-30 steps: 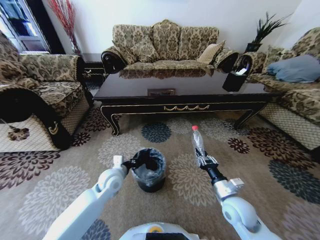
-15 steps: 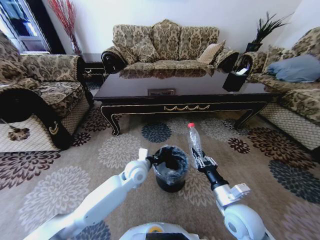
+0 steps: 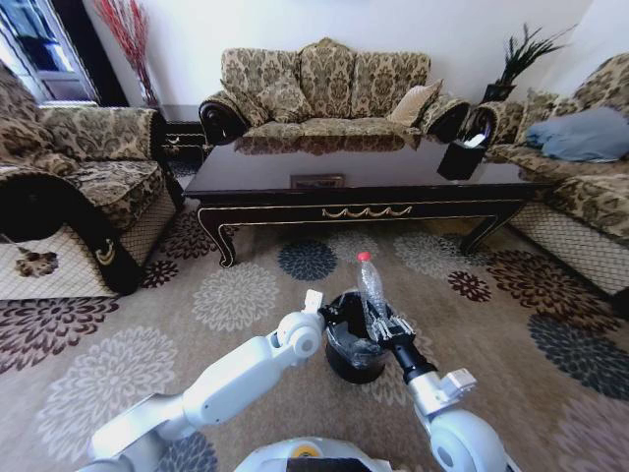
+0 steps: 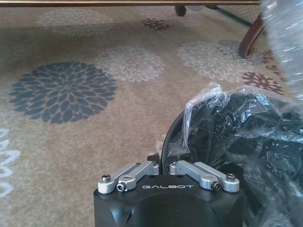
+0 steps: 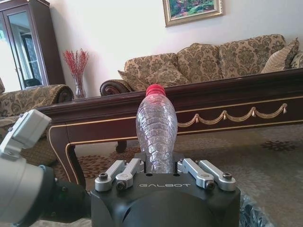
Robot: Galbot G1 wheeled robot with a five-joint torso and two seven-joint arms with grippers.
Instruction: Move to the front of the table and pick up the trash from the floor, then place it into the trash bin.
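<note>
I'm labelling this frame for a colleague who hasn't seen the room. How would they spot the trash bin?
Start at the long dark table, then look to the flowered carpet in front of it. The trash bin sits there between both arms, its rim pinched by the left gripper. It is small, round, black and bag-lined.

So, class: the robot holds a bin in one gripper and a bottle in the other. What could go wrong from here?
1. The right gripper grips the plastic bottle at its base, cap up, at the trash bin rim; released there, it might tip out onto the floor.
2. The left gripper pinches only the bin's rim and bag liner; the liner could slip or the bin tilt.
</note>
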